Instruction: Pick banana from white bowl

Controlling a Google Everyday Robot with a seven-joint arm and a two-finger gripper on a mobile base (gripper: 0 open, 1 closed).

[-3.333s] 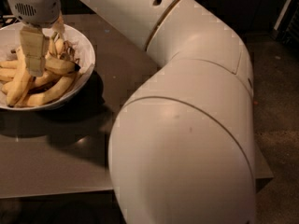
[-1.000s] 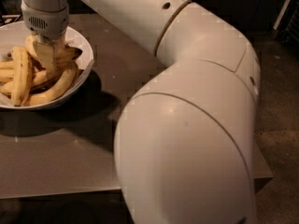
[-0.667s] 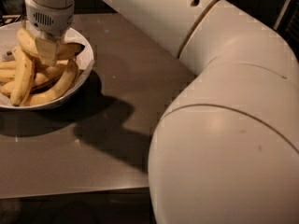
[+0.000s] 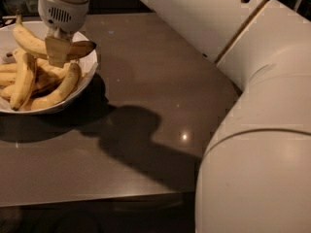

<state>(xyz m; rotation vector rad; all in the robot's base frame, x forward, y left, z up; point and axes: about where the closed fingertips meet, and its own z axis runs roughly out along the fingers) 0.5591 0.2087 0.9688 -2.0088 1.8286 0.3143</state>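
Observation:
The white bowl [image 4: 90, 64] stands at the table's far left and holds several yellow bananas. My gripper [image 4: 57, 57] hangs over the bowl's right side, shut on the banana [image 4: 28, 39]. This is a thick curved yellow one with a dark stem pointing up at the left and a black-brown tip [image 4: 83, 47] sticking out to the right of the fingers [image 4: 56, 48]. The banana is lifted a little above the others in the bowl. The bowl's left part is cut off by the frame's edge.
Paler bananas [image 4: 54, 90] lie in the bowl under the gripper. The dark brown table [image 4: 150, 86] stretches to the right, with its front edge near the bottom. My big white arm [image 4: 257, 164] fills the right foreground and casts a shadow on the table.
The gripper has closed on the curved banana and risen with it out of the pile. The arm's elbow has swung to the right.

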